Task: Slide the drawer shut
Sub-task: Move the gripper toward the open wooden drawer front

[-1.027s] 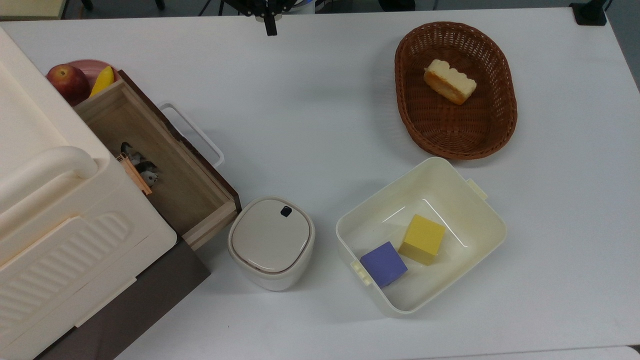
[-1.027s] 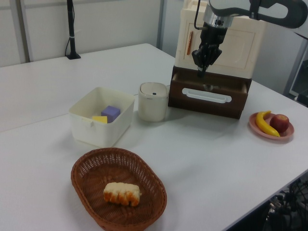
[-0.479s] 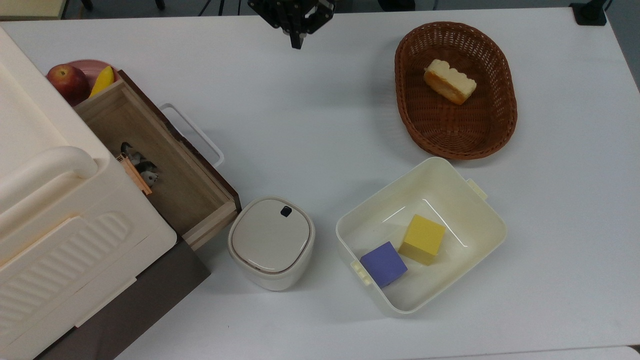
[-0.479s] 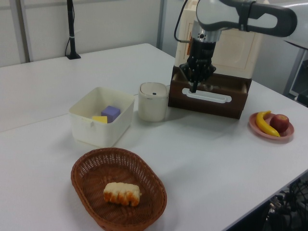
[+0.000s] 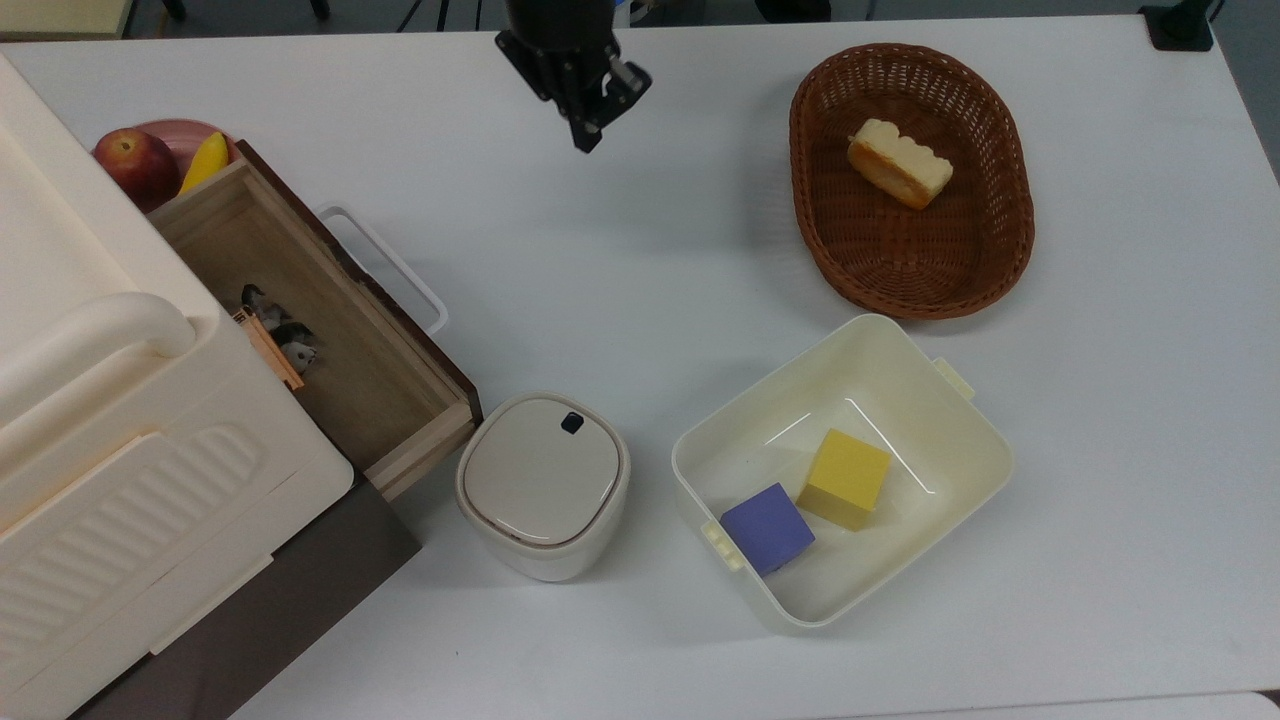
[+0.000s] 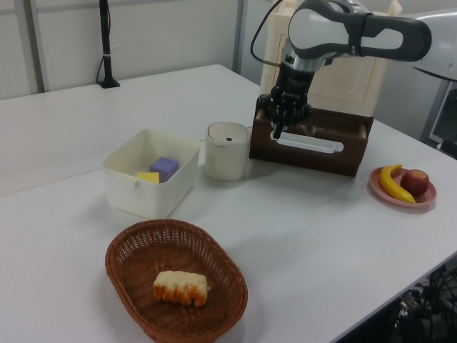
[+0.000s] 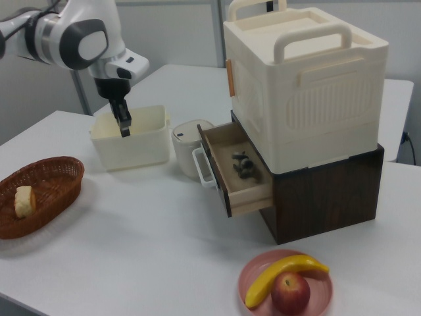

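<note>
Approach step judged in hand: tool (image 5: 585, 140) is seen clenched and empty at top centre of the top view, well apart from the open drawer (image 5: 330, 330) at left; front panel must be pushed next.

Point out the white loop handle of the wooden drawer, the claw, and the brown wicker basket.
White loop handle (image 5: 385, 265): top view, on its long bar.
Claw (image 5: 585, 140): top view, fingertip end.
Brown wicker basket (image 5: 1010, 180): top view, on its rim.

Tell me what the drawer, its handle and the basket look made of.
Drawer: light wood by its visible grain, behind a dark brown front, possibly veneer. Handle: smooth matte white loop, likely plastic or painted metal. Basket: brown woven wicker or rattan by its weave.
</note>
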You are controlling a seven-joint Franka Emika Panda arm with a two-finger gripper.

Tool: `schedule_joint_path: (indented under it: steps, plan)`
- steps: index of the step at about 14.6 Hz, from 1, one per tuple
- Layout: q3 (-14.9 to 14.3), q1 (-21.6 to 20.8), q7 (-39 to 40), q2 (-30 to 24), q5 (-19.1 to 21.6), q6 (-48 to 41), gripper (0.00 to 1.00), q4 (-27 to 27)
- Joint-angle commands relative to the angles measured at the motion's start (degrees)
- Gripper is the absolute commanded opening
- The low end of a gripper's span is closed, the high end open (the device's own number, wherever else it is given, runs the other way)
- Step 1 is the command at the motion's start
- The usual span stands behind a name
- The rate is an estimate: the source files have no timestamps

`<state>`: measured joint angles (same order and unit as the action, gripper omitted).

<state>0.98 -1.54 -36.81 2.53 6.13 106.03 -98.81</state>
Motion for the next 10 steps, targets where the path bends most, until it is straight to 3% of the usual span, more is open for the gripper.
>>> schedule_joint_path:
  steps: [1,10]
  plan:
    - [-1.2,-0.3,-2.8,1.4,1.7,2.5,0.00,-1.1]
    - [-1.8,4.1,-2.4,7.3,1.0,8.4,0.00,-0.4]
